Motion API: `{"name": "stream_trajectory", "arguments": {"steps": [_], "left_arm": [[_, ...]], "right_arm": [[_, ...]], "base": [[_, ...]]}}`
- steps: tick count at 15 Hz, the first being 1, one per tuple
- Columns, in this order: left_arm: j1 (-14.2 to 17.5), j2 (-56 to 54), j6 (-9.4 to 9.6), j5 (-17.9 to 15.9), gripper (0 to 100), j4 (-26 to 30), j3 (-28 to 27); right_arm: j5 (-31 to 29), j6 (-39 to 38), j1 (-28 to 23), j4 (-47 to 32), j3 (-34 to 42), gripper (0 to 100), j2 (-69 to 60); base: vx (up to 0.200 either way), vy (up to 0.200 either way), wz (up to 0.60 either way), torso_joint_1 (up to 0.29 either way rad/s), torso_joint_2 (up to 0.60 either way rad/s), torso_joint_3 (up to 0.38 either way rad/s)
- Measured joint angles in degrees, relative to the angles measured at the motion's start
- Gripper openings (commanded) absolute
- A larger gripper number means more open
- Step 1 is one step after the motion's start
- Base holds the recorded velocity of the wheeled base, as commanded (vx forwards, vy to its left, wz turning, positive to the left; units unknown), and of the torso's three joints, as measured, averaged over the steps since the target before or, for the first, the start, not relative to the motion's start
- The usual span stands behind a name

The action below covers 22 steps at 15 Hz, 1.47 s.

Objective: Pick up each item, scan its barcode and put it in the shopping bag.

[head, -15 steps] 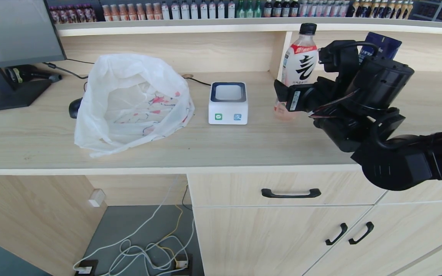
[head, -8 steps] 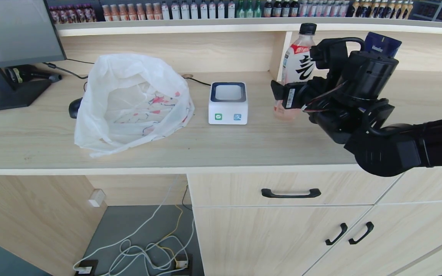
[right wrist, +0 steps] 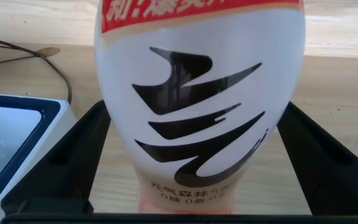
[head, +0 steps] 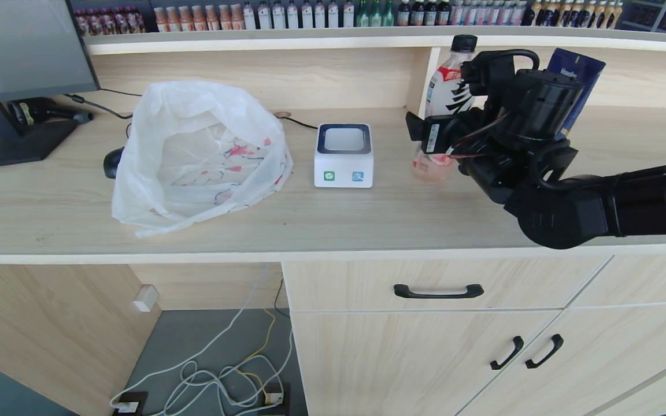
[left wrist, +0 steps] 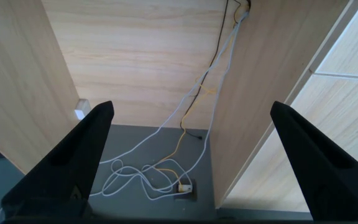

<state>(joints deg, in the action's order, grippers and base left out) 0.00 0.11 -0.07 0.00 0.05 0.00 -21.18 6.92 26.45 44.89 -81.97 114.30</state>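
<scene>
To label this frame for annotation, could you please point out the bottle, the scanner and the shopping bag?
bottle (right wrist: 201, 118), right wrist view, on its label.
scanner (head: 344, 163), head view, white front face.
shopping bag (head: 194, 150), head view, inner wall.

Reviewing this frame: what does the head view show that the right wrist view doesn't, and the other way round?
Head view adds: the white shopping bag lying open on the scanner's left, the monitor, the blue pouch behind the right arm, and the drawers below.
Right wrist view adds: a close look at the right gripper, open, one finger on each side of the bottle, and at the label's black strokes.
Both share: the bottle standing on the counter with the scanner beside it.
</scene>
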Motion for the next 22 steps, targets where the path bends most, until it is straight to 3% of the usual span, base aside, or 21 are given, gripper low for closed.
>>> {"name": "stream_trajectory", "arguments": {"steps": [22], "left_arm": [[0.0,0.0,0.0,0.0,100,0.0,0.0]], "right_arm": [[0.1,0.1,-0.5,-0.1,-4.3,100,3.2]], "base": [[0.0,0.0,0.0,0.0,0.0,0.0]]}}
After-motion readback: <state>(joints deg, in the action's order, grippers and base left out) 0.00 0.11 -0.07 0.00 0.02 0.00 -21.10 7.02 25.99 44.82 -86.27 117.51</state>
